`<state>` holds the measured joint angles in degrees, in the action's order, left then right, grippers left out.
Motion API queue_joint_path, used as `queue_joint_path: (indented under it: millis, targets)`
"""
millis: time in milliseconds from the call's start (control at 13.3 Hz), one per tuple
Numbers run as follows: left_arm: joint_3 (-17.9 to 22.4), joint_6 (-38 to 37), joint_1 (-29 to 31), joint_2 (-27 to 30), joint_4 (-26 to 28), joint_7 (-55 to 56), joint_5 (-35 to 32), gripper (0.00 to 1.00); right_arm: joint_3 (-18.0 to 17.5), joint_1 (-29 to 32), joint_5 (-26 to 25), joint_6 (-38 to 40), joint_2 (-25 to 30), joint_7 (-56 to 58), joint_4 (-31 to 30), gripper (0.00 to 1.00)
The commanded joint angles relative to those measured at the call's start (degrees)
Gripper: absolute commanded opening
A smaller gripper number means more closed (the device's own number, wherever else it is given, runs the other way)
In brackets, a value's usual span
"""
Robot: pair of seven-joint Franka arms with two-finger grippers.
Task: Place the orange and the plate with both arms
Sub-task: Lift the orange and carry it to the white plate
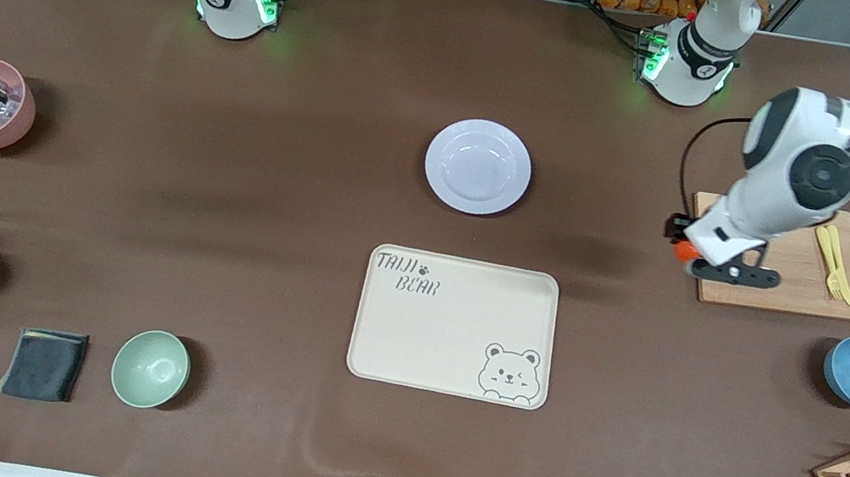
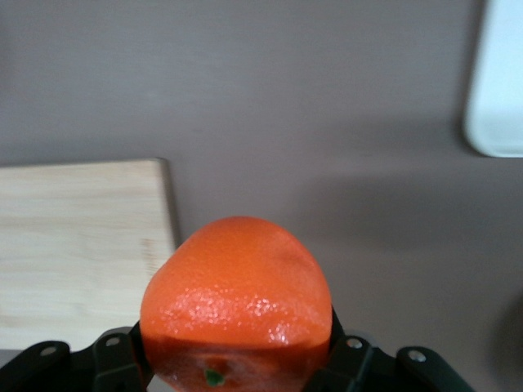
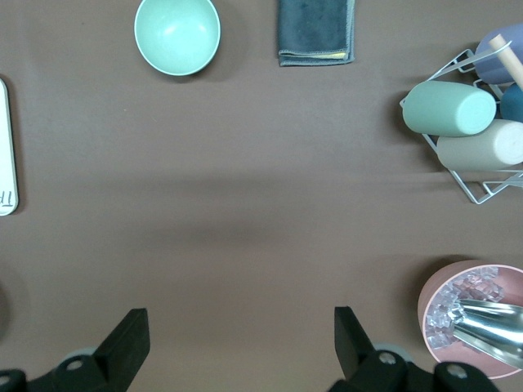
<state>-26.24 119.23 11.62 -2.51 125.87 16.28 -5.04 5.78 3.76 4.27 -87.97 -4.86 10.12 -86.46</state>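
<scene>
Left jaws clamping orange, brown table

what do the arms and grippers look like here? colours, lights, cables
Both arms are glossy white with dark grey joint rings and green lights at the bases. The left arm has a round black cap and a black cable. The left gripper and right gripper have black fingers.

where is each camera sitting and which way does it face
Front view: high across the table, facing both arm bases; left gripper holds the small red-orange orange by the wooden cutting board.
Left wrist view: on the left wrist, looking down past its fingers at the orange.
Right wrist view: on the right wrist, open fingers over brown table.
Shared: pale green bowl.
</scene>
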Motion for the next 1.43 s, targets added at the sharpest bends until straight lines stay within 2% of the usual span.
queue_joint_path:
  millis: [0,151,528,754,829,980,1206,1357]
  targets:
    - [-8.2,-2.3,0.0,-3.9,-4.3,10.8,0.9,0.06,-0.4,0.8,1.4,1.0,-0.3,0.6,0.8,1.00]
    - [-12.5,-3.8,-2.2,-8.3,-8.7,18.6,0.9,0.06,-0.4,0.8,1.4,1.0,-0.3,0.6,0.8,1.00]
    - [-12.3,-4.0,-17.0,-22.6,-19.7,36.7,-0.1,0.06,-0.4,0.7,1.4,1.0,-1.5,0.7,0.8,1.00]
    - [-11.2,-4.0,-24.3,-31.7,-26.4,44.3,-5.8,0.04,-0.4,0.2,1.4,2.6,-3.8,0.6,0.8,1.00]
    - [-11.2,-4.0,-25.8,-33.9,-27.5,45.9,-6.7,0.04,-0.6,-0.6,1.8,4.4,-4.4,0.5,0.8,1.00]
    - [-10.0,-4.0,-29.7,-36.7,-27.2,49.8,-7.1,0.02,-0.5,-2.8,5.8,4.7,-4.5,-0.5,-1.7,1.00]
    - [-6.4,-3.9,-35.0,-39.0,-27.0,56.1,-6.9,0.02,-0.5,-3.0,13.4,-1.3,-4.5,-3.8,-7.0,1.00]
    - [-6.1,-4.0,-35.2,-39.1,-26.9,57.6,-6.7,0.03,-0.5,-4.6,16.2,-3.2,-4.5,-5.7,-8.9,1.00]
